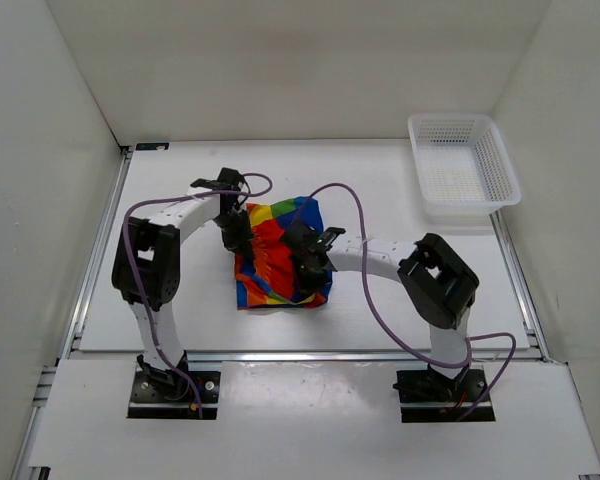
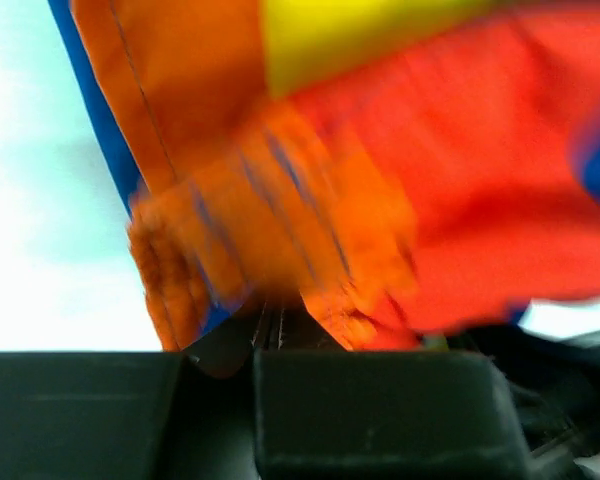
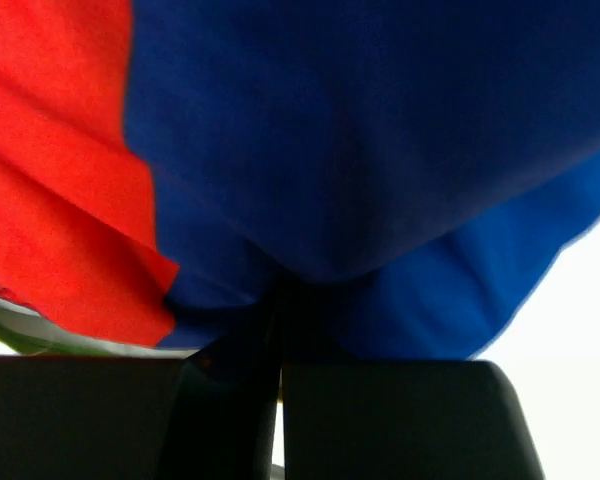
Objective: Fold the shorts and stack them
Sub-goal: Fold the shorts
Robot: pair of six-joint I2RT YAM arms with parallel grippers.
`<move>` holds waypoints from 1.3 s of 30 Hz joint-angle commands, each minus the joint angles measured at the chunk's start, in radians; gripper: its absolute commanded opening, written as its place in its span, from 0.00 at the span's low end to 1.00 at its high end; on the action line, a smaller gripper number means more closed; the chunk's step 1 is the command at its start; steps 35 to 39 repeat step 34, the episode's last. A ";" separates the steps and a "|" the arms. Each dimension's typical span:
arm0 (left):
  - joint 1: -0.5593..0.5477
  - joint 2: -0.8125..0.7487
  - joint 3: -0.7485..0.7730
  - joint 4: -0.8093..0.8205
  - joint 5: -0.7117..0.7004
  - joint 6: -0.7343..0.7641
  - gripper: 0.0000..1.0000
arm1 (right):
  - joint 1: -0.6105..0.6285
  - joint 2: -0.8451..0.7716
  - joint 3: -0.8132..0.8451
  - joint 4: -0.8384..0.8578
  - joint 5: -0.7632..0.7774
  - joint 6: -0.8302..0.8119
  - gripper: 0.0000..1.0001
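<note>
The rainbow-striped shorts (image 1: 278,252) lie bunched in the middle of the table between both arms. My left gripper (image 1: 236,232) is at their left edge, shut on the gathered orange waistband (image 2: 270,250), which fills part of the left wrist view. My right gripper (image 1: 306,262) sits over their right side, shut on a fold of blue fabric (image 3: 360,180) with red cloth (image 3: 60,220) beside it. In both wrist views the fingertips are buried in cloth.
A white mesh basket (image 1: 464,168) stands at the back right of the table. White walls close in the table on the left, back and right. Purple cables loop from both arms over the shorts.
</note>
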 commanded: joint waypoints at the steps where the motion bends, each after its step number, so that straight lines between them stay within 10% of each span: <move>1: 0.002 0.046 -0.006 0.038 -0.026 0.009 0.10 | 0.004 0.029 -0.025 0.034 -0.039 0.002 0.00; 10: 0.002 -0.075 0.084 -0.042 -0.103 0.029 0.10 | 0.004 -0.239 0.078 -0.109 0.152 0.022 0.04; 14: 0.011 -0.175 0.180 -0.136 -0.121 0.029 0.10 | 0.004 -0.391 0.147 -0.199 0.312 0.022 0.67; 18: 0.011 -0.274 0.230 -0.197 -0.131 0.029 0.12 | 0.004 -0.551 0.138 -0.288 0.563 0.066 0.99; 23: 0.011 -0.530 0.179 -0.176 -0.176 0.017 0.31 | 0.004 -0.680 0.069 -0.500 0.826 0.234 0.99; 28: 0.011 -0.750 0.081 -0.166 -0.287 -0.014 0.96 | 0.004 -0.769 0.004 -0.623 0.901 0.322 0.99; 39: 0.020 -0.934 0.007 -0.157 -0.333 -0.061 1.00 | 0.004 -0.832 -0.065 -0.715 0.910 0.396 0.99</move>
